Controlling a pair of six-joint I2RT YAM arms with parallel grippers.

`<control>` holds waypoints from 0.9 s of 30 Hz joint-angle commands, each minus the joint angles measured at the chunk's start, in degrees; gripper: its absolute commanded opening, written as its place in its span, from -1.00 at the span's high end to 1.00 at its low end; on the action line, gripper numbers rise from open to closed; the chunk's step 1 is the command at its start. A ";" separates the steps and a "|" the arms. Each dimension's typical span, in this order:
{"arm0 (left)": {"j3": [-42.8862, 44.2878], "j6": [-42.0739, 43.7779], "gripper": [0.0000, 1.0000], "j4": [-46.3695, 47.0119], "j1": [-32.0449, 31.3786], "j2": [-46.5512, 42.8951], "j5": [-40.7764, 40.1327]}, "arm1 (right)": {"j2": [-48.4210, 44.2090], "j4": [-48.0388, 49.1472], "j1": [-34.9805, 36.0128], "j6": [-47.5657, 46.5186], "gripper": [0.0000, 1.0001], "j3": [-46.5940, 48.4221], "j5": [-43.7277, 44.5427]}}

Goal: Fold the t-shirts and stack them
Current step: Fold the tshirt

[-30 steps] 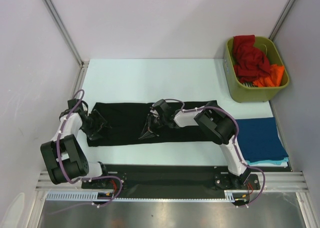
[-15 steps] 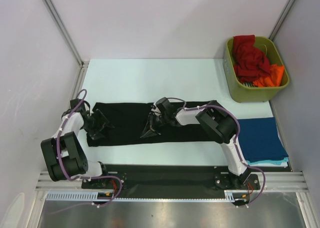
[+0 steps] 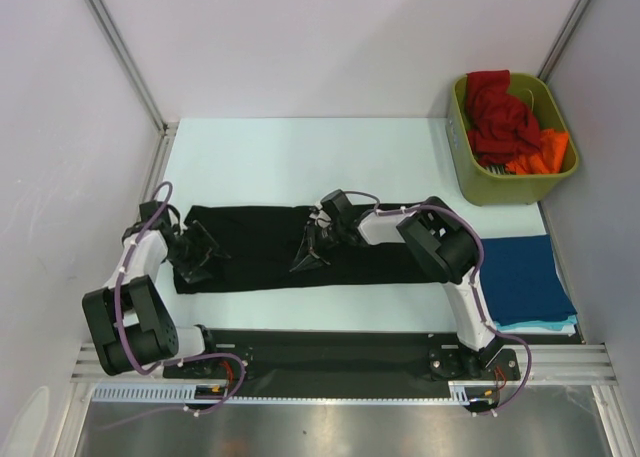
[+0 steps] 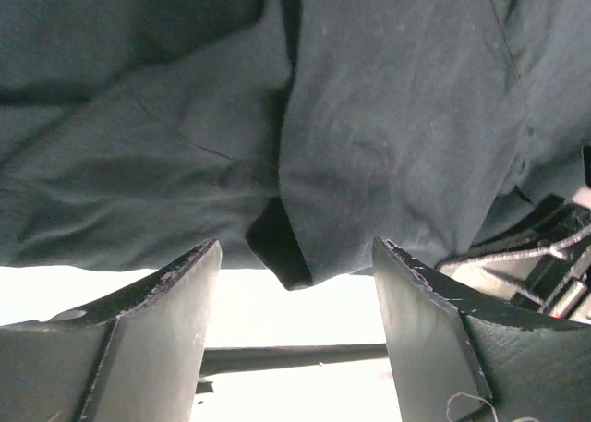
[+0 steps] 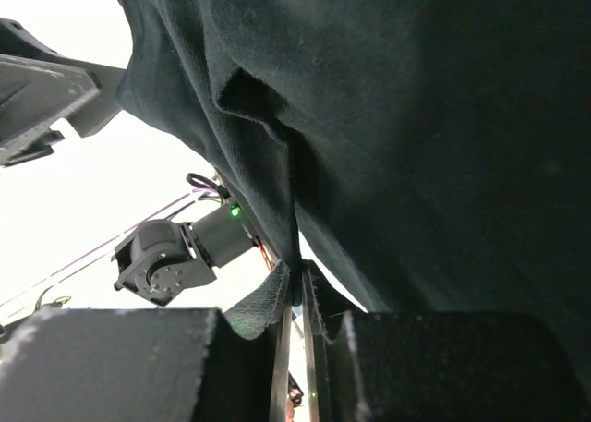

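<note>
A black t-shirt (image 3: 250,249) lies folded into a long strip across the table (image 3: 300,157). My left gripper (image 3: 200,253) is at its left end. In the left wrist view that gripper (image 4: 295,247) stands open, with a corner of the black cloth (image 4: 388,117) just beyond the fingertips and nothing between them. My right gripper (image 3: 308,253) is at the strip's middle. In the right wrist view it (image 5: 297,272) is shut on a thin fold of the black shirt (image 5: 416,117), which is lifted into a small peak.
An olive-green bin (image 3: 462,172) at the back right holds a red t-shirt (image 3: 500,112) and an orange one (image 3: 540,157). A folded dark blue t-shirt (image 3: 520,277) lies on a teal one (image 3: 545,326) at the right edge. Grey walls stand close on both sides.
My right gripper has moved a little away from the front edge and to the right, carrying the pinched fold. The left gripper has shifted only slightly and stays open.
</note>
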 commanded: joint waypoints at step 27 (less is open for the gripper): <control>-4.37 -1.88 0.49 1.13 -3.34 -3.34 7.28 | 1.13 0.29 -0.51 -2.53 0.66 4.70 -4.70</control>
